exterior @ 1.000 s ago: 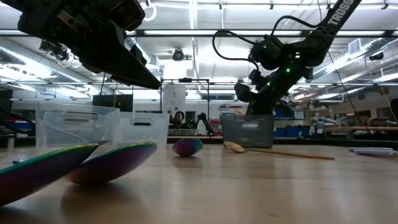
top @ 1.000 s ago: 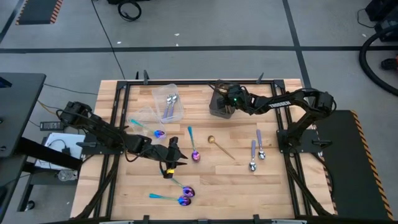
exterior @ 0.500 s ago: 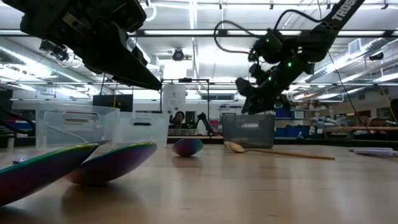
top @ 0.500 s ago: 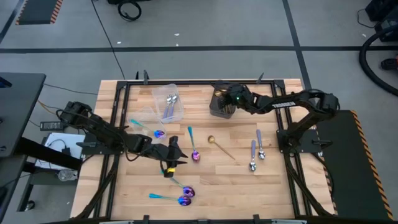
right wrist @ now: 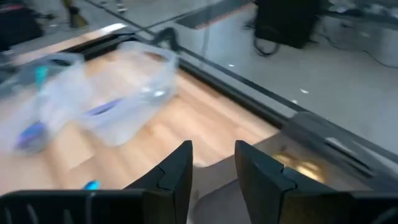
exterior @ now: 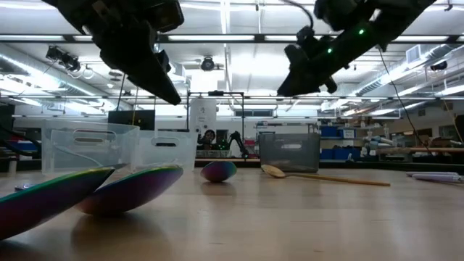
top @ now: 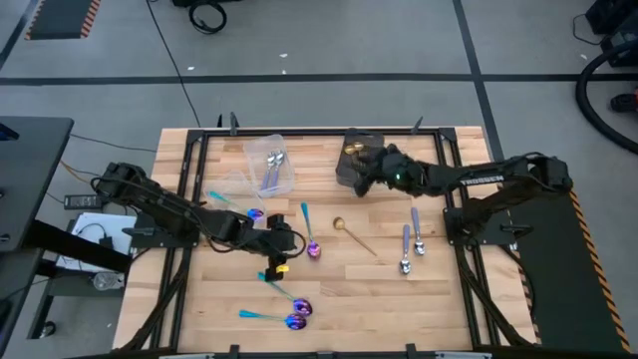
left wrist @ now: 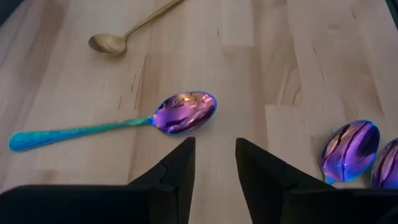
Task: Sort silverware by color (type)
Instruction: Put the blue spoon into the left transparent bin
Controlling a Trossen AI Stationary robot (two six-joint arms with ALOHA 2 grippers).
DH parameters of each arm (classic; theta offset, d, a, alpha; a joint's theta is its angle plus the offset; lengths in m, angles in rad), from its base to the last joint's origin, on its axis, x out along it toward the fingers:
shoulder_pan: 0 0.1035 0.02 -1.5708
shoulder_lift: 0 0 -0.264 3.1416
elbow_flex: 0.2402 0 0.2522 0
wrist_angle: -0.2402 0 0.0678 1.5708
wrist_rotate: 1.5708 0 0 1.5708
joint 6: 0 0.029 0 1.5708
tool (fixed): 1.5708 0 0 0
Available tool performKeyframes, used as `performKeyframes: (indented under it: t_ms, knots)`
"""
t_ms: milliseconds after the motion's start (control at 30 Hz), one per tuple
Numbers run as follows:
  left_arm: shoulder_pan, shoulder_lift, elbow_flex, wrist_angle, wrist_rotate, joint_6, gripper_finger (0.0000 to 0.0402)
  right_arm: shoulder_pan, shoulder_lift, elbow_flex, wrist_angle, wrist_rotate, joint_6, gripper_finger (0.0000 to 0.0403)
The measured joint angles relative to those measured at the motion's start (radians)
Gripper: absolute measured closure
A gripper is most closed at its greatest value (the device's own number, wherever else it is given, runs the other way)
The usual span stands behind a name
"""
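Observation:
My left gripper (top: 292, 241) (left wrist: 212, 155) hovers open above the table. Just beyond its tips lies an iridescent spoon with a teal handle (left wrist: 180, 113) (top: 310, 234). My right gripper (top: 358, 182) (right wrist: 213, 158) hangs open in the air beside the dark grey box (top: 356, 155), where something gold (right wrist: 298, 165) shows. A gold spoon (top: 351, 234) lies mid-table. Two lilac-handled silver spoons (top: 411, 244) lie to the right. Two more iridescent spoons (top: 289, 311) lie near the front edge, and another (top: 237, 205) lies at the left. Silver spoons lie inside a clear tub (top: 271, 165).
A second, smaller clear tub (top: 234, 184) stands left of the first. A black metal frame (top: 299, 132) runs around the wooden tabletop. Bare wood lies open between the gold spoon and the near edge (top: 379, 309).
My right gripper has drawn back from over the dark grey box, going up and toward the table's near right, and it has rolled. My left gripper has tipped. No spoon on the table has moved.

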Motion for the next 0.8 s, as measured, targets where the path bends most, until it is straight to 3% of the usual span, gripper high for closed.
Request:
performKeyframes:
  t_ms: [233, 400, 500, 800]
  knots:
    - [0.001, 0.0, 0.064, -0.136, 0.04, -0.075, 0.0279, 0.185, 0.016, -0.012, -0.003, 0.082, 0.027, 0.0274]
    - [-0.011, 0.0, 0.067, -0.156, 0.143, -0.105, 0.0279, 0.297, 0.09, -0.012, 0.04, 0.113, 0.055, 0.0274]
    - [-0.039, 0.0, 0.067, -0.178, 0.15, -0.101, 0.0279, 0.345, 0.152, -0.013, 0.111, 0.114, 0.053, 0.0274]
    - [-0.074, 0.102, 0.068, -0.152, 0.15, -0.147, 0.0279, 0.405, 0.284, -0.012, 0.249, -0.008, 0.032, 0.0274]
